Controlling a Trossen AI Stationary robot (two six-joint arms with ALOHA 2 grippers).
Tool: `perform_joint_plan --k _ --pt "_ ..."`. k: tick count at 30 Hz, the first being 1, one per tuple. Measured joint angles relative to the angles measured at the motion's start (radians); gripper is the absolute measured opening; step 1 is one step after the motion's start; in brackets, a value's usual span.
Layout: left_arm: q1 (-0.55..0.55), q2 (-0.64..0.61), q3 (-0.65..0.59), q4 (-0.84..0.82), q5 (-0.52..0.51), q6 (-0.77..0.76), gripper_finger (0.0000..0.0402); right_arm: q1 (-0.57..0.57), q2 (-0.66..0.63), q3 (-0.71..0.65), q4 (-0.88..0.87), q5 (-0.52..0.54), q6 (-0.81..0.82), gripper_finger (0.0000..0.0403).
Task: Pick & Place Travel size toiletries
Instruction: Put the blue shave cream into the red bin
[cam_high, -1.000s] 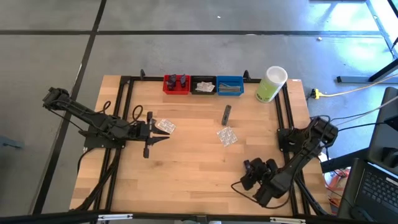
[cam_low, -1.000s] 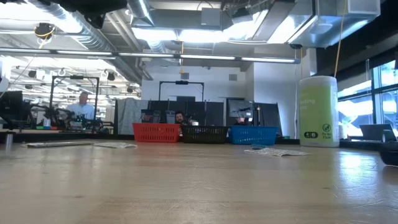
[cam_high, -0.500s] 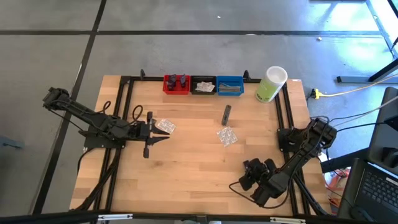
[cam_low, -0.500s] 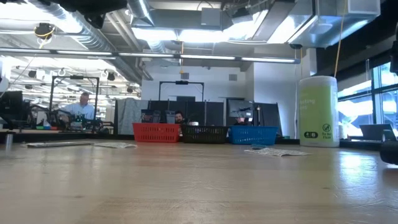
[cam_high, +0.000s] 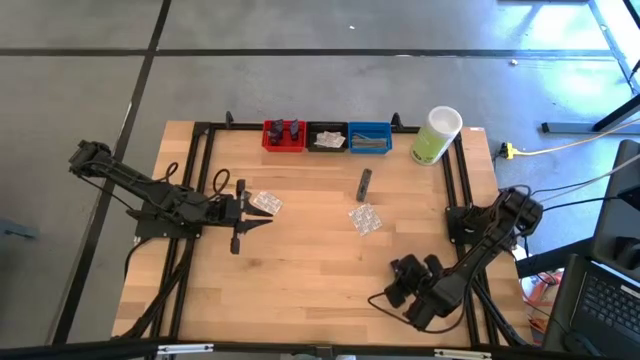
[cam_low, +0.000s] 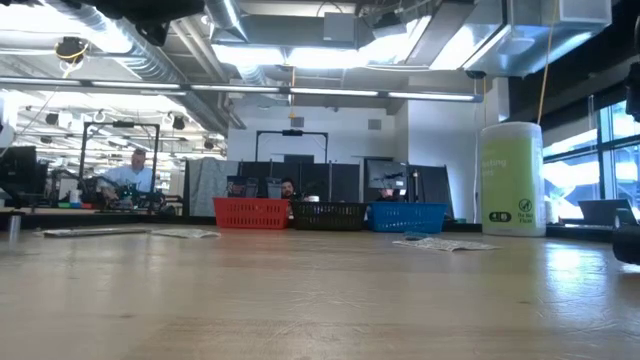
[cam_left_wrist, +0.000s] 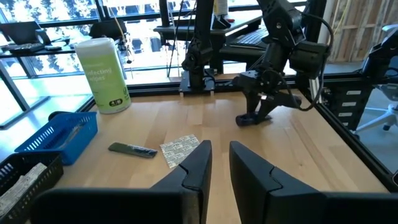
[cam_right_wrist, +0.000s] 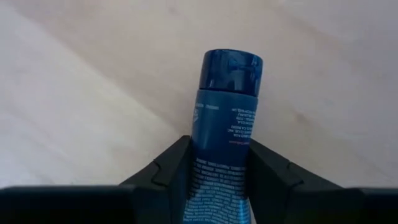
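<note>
right pincer (cam_right_wrist: 219, 171) straddles a dark navy plastic mini tube (cam_right_wrist: 222, 130) lying on the desk (cam_high: 300, 270), to lift it; left pincer (cam_left_wrist: 215, 163) waits, slightly parted, empty.

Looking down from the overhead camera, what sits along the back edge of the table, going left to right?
Red bin → black bin → blue bin → tall pale-green container with a white lid.
</note>
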Motion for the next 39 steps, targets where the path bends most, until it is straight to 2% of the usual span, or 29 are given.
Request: perform_joint_plan --k 3,15,24,28,32,36,39 --pt "0.0 0.0 0.0 0.0 0.0 0.0 0.0052 -0.002 -0.012 0.0 0.023 -0.002 -0.037 0.0133" --pt "0.0 0.0 0.0 0.0 0.0 0.0 0.0054 -0.051 -0.063 0.001 0.257 0.107 -0.335 0.012" --pt "0.0 0.0 0.0 0.0 -0.003 0.008 0.005 -0.097 -0.067 0.002 0.494 0.112 -0.602 0.0112" --pt "0.0 0.0 0.0 0.0 -0.001 -0.091 0.0053 -0.112 -0.068 0.002 0.577 0.114 -0.692 0.0115" --pt "0.002 0.015 0.0 -0.005 0.062 -0.108 0.0054 -0.126 -0.068 0.003 0.658 0.099 -0.782 0.0112" --pt "0.001 0.083 0.001 0.009 0.127 -0.089 0.0054 -0.147 -0.068 0.003 0.731 0.063 -0.856 0.0107" --pt "-0.001 0.156 0.002 0.009 0.137 -0.077 0.0054 -0.162 -0.068 0.003 0.788 0.029 -0.906 0.0106"
